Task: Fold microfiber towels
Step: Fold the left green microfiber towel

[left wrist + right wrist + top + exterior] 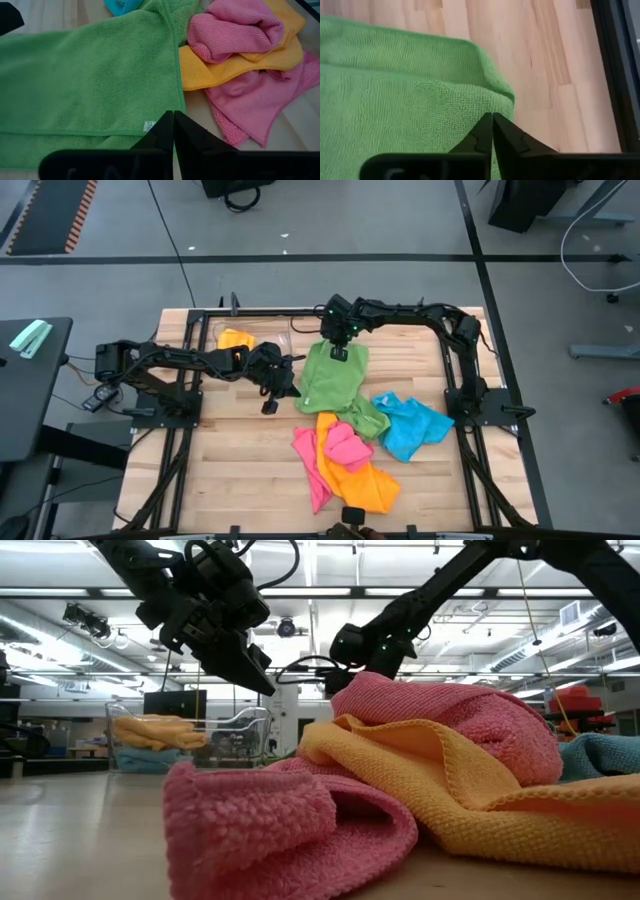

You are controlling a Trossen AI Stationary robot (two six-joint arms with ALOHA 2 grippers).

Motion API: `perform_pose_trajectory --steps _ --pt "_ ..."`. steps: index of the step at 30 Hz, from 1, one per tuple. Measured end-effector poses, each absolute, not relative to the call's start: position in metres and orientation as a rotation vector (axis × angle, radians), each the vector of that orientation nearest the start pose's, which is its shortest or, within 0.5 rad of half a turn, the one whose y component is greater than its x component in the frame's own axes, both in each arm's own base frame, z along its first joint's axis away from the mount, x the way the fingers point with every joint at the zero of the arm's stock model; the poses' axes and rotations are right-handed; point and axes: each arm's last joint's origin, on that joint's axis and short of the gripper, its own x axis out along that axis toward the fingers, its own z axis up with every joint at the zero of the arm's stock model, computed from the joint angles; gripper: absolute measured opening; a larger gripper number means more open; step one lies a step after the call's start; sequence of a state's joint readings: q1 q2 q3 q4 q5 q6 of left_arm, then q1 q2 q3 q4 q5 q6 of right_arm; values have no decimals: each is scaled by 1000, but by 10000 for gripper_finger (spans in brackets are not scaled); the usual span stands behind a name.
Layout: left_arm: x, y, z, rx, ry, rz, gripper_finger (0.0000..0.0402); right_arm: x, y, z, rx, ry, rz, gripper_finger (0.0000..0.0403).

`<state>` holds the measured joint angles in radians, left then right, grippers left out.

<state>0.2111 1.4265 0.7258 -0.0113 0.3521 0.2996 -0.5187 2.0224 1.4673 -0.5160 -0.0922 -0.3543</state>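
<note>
Now both jaws are pressed together: the right gripper (492, 116) pinches the green towel (333, 375) at its 12 o'clock edge, probably to fold it, and the left gripper (173, 114) is shut on nothing, hovering near its 9 o'clock side. The clear bin (250, 340), at 10 o'clock, holds a yellow towel (236, 338).

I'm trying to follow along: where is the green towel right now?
In the high view the green towel lies spread near the table's middle, between the two arms. The heap of pink towels and orange towel lies beside it, nearer the front edge.
</note>
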Motion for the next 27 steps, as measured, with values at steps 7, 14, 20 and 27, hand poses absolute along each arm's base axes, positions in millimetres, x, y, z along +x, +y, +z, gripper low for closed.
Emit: perform_pose_trajectory --steps 7,14,20,27 --pt "276 49 191 89 656 -235 25 368 -211 173 70 1039 -166 120" --pt "276 49 191 88 657 -235 22 373 -217 177 26 966 -178 179" --pt "275 49 190 85 667 -236 14 364 -228 173 95 951 -173 168" --pt "275 49 189 83 671 -237 24 350 -228 149 193 987 -191 155"
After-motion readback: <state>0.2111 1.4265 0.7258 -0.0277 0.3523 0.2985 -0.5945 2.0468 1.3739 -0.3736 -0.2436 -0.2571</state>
